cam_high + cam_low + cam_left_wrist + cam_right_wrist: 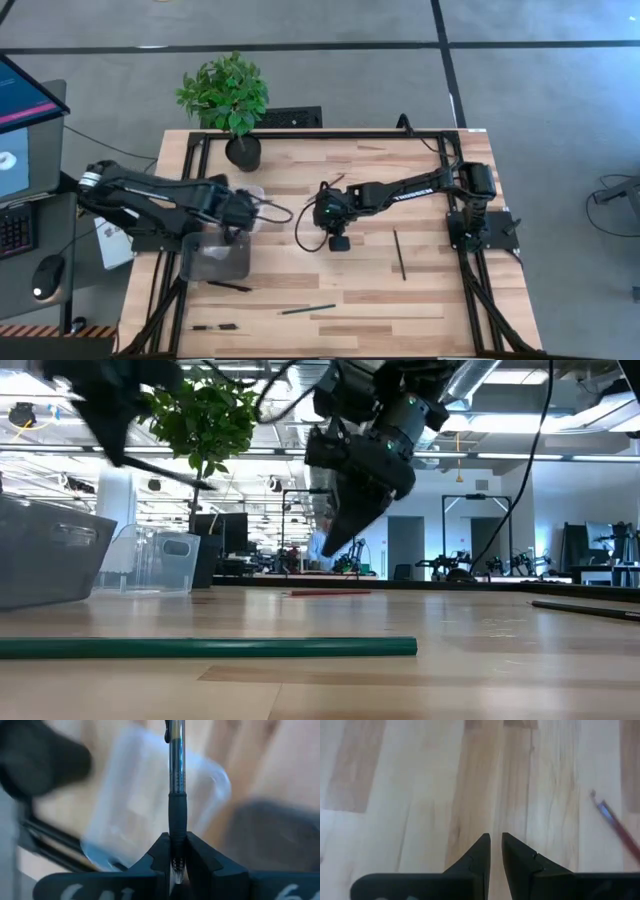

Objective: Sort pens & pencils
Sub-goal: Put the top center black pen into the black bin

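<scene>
The pale wooden plank table carries everything; places below are given from the potted green plant at its far edge.

The left arm reaches in from the plant's left. The left gripper hangs over the two bins just in front of the plant, its fingers pinched tight on a black-and-silver pen, which stands out over the clear plastic bin. The right arm stretches across from the far-right side, and the right gripper hovers above bare wood right of the plant, fingers nearly together with a thin gap and nothing between them.

A grey translucent bin sits in front of the plant, nearer the camera than the clear one.

A long green pencil lies well in front of the plant near the front edge. A thin dark pencil lies lengthwise farther right. A short black pen rests just in front of the grey bin, and a small dark pen lies at the front edge. A reddish pencil lies near the right gripper.
</scene>
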Controlling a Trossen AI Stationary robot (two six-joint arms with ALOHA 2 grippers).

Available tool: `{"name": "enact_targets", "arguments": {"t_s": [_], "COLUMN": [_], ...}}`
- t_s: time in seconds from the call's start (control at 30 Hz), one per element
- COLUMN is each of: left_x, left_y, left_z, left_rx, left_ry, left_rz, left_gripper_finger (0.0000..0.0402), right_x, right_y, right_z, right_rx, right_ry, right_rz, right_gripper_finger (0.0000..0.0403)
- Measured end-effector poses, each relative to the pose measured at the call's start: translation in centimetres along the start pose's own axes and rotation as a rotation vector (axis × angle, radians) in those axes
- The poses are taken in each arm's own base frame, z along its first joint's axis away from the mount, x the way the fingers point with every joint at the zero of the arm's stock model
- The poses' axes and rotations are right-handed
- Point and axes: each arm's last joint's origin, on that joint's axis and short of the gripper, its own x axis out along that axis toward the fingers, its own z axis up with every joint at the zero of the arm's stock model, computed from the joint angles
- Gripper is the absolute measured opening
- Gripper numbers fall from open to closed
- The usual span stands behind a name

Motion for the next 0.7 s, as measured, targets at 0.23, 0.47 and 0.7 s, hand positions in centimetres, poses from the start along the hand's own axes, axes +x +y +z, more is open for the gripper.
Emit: {"name": "enact_targets", "arguments": {"t_s": [0.23, 0.47, 0.7], "left_x": [-1.5, -2.6, -1.9], "left_y": [-0.9, -3.4, -5.7], "left_z": [-3.1, -5.4, -6.6], "left_rx": [-0.166, -0.198, -0.194], "left_ry": [0.170, 0.288, 0.333], "left_rz": [-0.141, -0.271, -0.229], "left_gripper_finger": [0.0022, 0.0022, 0.0022], "right_x": [0.8, 0.9, 0.8], "right_y": [-0.9, -1.8, -2.3], "right_z": [-1.1, -1.3, -1.2], "right_rx": [0.052, 0.077, 0.096], "right_ry": [-0.006, -0.039, -0.055], "right_rz": [-0.015, -0.031, -0.041], "right_gripper_finger": [0.0072, 0.0072, 0.0072]}}
